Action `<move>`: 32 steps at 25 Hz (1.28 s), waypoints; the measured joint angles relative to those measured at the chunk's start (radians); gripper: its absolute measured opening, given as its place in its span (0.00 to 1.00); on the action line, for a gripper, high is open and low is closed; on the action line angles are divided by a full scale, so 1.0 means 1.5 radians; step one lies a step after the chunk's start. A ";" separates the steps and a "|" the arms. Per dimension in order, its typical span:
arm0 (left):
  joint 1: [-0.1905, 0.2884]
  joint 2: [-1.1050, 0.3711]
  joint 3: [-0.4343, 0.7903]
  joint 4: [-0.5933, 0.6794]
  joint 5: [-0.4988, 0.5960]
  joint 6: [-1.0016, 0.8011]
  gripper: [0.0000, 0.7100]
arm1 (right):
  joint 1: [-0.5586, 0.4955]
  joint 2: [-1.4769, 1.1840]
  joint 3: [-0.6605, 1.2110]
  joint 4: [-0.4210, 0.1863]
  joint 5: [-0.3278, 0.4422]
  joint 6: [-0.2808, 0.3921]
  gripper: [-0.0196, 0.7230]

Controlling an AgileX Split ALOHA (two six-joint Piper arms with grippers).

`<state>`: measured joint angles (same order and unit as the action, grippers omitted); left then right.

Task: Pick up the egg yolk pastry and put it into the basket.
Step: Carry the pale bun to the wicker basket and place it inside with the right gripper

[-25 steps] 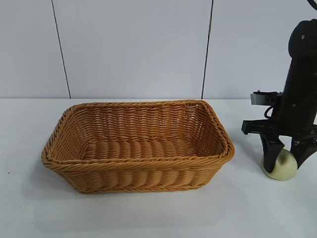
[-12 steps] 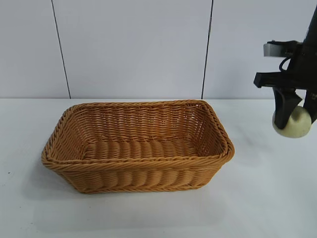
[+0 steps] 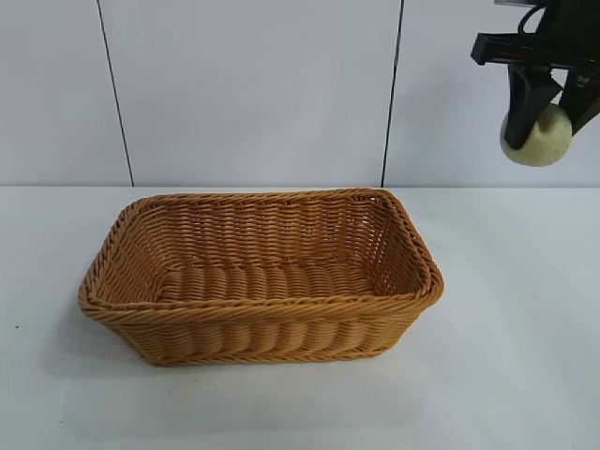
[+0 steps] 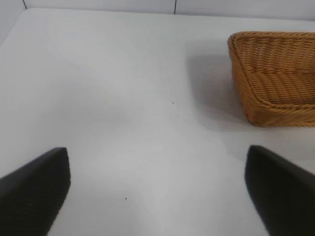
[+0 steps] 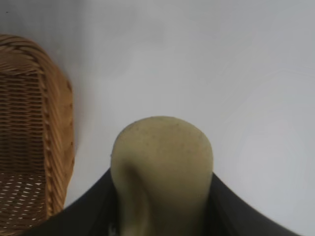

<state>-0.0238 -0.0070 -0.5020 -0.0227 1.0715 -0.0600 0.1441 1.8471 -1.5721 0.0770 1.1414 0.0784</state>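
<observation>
R end effector (image 3: pixel 548 117) grips pastry (image 3: pixel 536 138); wrist cam shows it between the fingers.

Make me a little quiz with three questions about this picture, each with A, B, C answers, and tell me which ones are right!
1. Where is the egg yolk pastry?
A. Inside the basket
B. Up in the air, to the right of the basket
C. Lying on the table in front of the basket

2. What colour is the basket?
A. Golden-brown
B. Blue
C. Black

3. What is the right gripper doing?
A. Resting open on the table
B. Pressing on the basket rim
C. Squeezing the pastry between its fingers

Answers:
1 B: the exterior view shows the pastry high above the white table, off to the basket's right.
2 A: the woven wicker is golden-brown in every view.
3 C: the black fingers clamp the pale pastry on both sides.

The left gripper waits open above bare table.
</observation>
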 joint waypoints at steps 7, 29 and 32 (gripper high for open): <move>0.000 0.000 0.000 0.000 0.000 0.000 0.98 | 0.120 0.015 0.000 0.006 -0.025 0.021 0.42; 0.000 0.000 0.000 0.000 0.000 0.000 0.98 | 0.318 0.193 -0.002 0.009 -0.244 0.093 0.42; 0.000 0.000 0.000 0.000 0.000 0.000 0.98 | 0.318 0.223 -0.002 0.010 -0.251 0.093 0.42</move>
<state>-0.0238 -0.0070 -0.5020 -0.0227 1.0715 -0.0600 0.6210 2.1823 -1.5753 0.0923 0.7654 0.2181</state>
